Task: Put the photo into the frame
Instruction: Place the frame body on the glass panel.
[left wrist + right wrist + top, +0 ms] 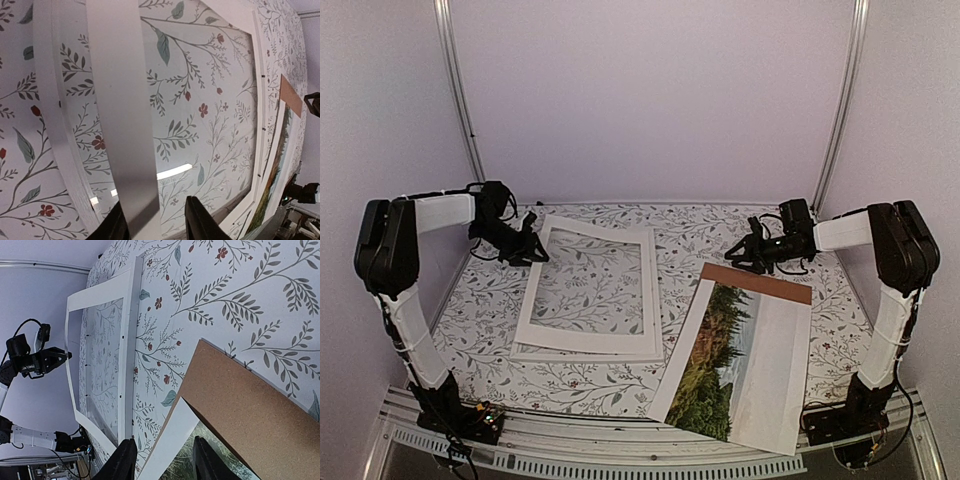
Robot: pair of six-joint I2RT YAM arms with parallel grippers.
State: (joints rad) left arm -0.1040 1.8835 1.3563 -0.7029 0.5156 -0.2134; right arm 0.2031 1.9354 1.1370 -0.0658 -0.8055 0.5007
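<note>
Paper lies nearest: the photo (730, 360), a large flat print of dark conifers and a brownish slope under pale sky, rests at the near right of the floral-patterned table covering (470, 330), turned a little off square. It sits on a brown backing board (760, 279), whose dull, fibrous far edge sticks out beyond it. These 2 make a stack well apart from the frame, so the photo is not yet in place.

Left of the stack lies the frame (592, 287), a slim white rectangle whose clear pane shows the leaf pattern through it and catches a streak of light. Small dark tabs along its inner edge suggest it lies back-up. A loose white mat (582, 338) with a cut-out window is over it slightly askew, its left side raised at the left gripper, presumably so the print can go over that window.

Farthest back, the left gripper (532, 248) hovers at the frame's far left corner, jaws parted around a mat strip and, as far as I can see, clamping nothing. The right gripper (738, 255) hangs by the board's far edge, jaws likewise apart and empty, well placed to take the print from that end.
</note>
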